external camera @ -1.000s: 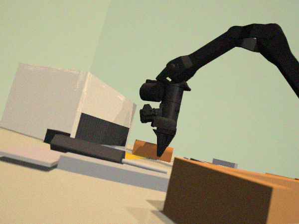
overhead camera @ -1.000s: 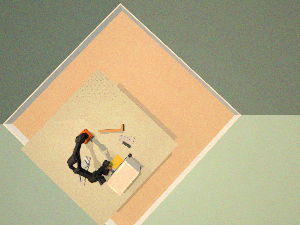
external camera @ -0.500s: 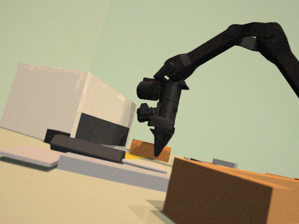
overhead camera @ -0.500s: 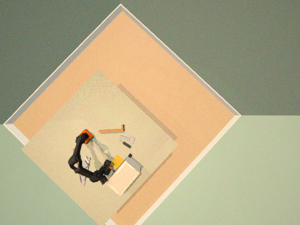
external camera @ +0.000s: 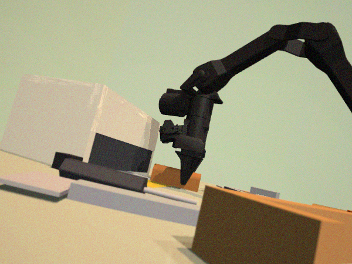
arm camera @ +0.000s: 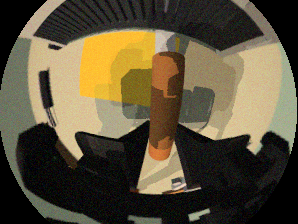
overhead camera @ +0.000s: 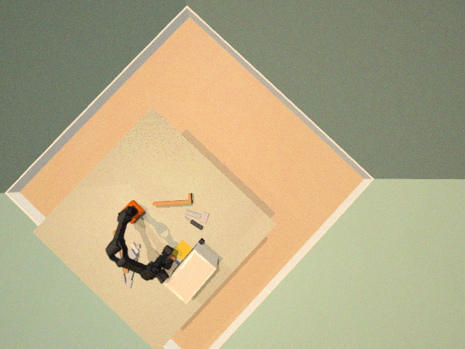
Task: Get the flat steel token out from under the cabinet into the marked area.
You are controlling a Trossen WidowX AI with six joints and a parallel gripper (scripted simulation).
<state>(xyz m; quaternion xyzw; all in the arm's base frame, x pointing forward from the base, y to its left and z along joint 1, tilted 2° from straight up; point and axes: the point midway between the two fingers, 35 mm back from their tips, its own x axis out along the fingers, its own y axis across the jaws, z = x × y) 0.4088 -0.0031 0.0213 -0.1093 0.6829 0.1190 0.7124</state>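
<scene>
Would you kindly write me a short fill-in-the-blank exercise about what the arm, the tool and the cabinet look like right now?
1. The gripper is shut on an ____-coloured stick.
2. The marked area in front of the cabinet is coloured ____.
3. In the wrist view, the stick's far end points toward the cabinet's dark ____ slots.
4. Seen from the top, an L-shaped orange tool lies ____ on the table.

Missing words: orange; yellow; vent; flat

- Black arm (external camera: 264,44) reaches in from upper right, gripper (external camera: 188,173) pointing down, closed on orange bar (external camera: 173,176)
- White cabinet (external camera: 73,117) at left, dark slotted vent (external camera: 120,154) along its base
- Yellow patch (external camera: 155,184) on table below gripper
- Big orange block (external camera: 258,229) in foreground right
- Grey slabs (external camera: 132,202) and dark bar (external camera: 102,174) in foreground left
</scene>
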